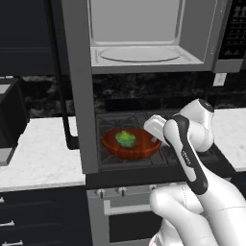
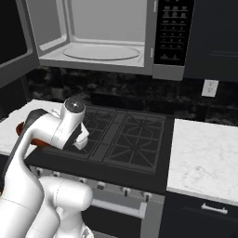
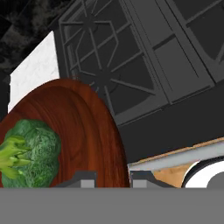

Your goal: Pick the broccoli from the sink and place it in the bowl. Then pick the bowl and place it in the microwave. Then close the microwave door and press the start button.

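With the claw as the start point, each line goes outward:

claw: gripper (image 3: pixel 113 177) – jaws together on the rim of the bowl (image 1: pixel 130 143), one tip inside the wall, one outside; seen at the bowl's right edge in the left base view, half hidden by the wrist

grip point: near-right part of the rim – the bowl body lies away from the claw toward the stove's left side

broccoli: broccoli (image 1: pixel 125 139) sits inside the bowl near its middle, stem pointing out to the side in the hand view; not touched by the fingers

bowl place: over the front-left burner of the stove (image 2: pixel 125 135); whether it rests on the grate or is just off it – cannot tell

target: microwave (image 1: pixel 144 36) directly above the stove, cavity open, turntable (image 2: pixel 101 51) bare; so the coming move is likely up and back from the claw

in the way: microwave door (image 1: pixel 79 81) stands swung out on the left, its edge hanging down just beside the bowl's left side; the microwave's bottom front lip is above the bowl – a straight lift probably hits it, so the bowl should come forward first

risk: one-sided rim hold – the bowl may tilt and roll the broccoli out

other: button panel (image 2: pixel 172 32) on the microwave's right; white counter (image 2: pixel 204 153) right of the stove; wall outlet (image 2: pixel 210 88) behind it
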